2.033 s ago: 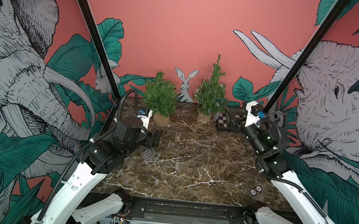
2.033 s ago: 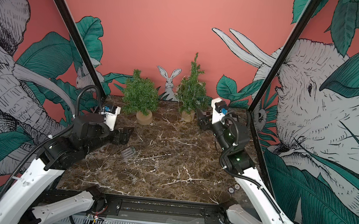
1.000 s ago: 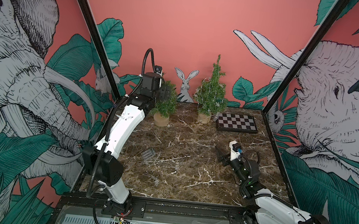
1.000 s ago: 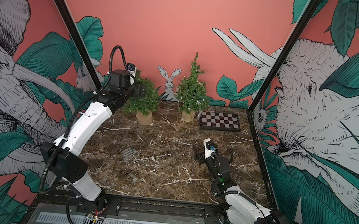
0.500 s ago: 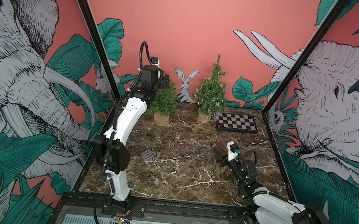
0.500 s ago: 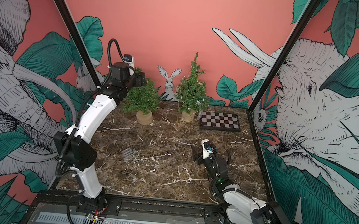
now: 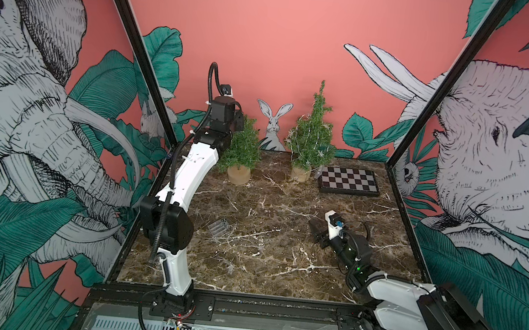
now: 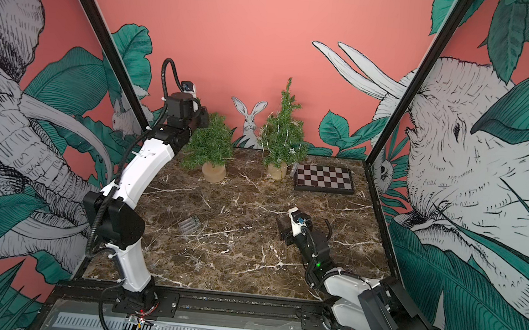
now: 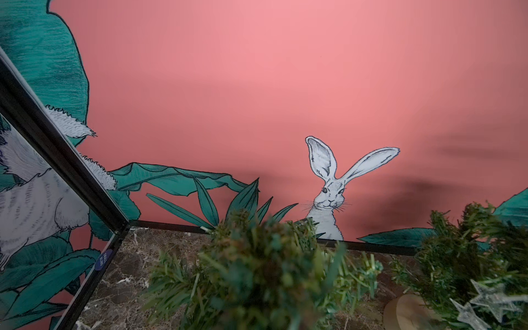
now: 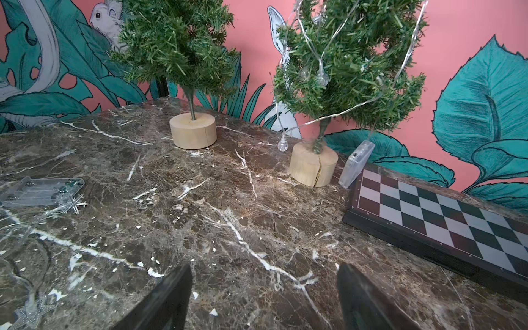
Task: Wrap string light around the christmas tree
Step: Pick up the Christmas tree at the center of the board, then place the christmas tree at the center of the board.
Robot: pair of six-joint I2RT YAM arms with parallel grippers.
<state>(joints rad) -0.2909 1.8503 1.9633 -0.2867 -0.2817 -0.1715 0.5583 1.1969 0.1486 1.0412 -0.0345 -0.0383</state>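
Barely starting; pinching left hand (image 7: 241, 125) together at the crown of the bare christmas tree (image 7: 241, 149); hovering right hand (image 10: 264, 274) apart over the desk (image 7: 265, 254); leaving star string light (image 7: 219, 228) lying loose there, unwrapped

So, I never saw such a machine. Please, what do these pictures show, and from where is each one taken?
These are two white robot arms, left and right, mounted at the front of a marble table, each ending in a two-finger gripper. Two pictures look down from two cameras above the front; the other two come from cameras on the wrists. At the back stand a bare tree and a second tree wound with a string light, next to a chessboard. A loose string light with a clear battery box lies on the table. The left gripper is shut at the bare tree's top; whether it pinches a twig is unclear. The right gripper is open and empty, low over the table.
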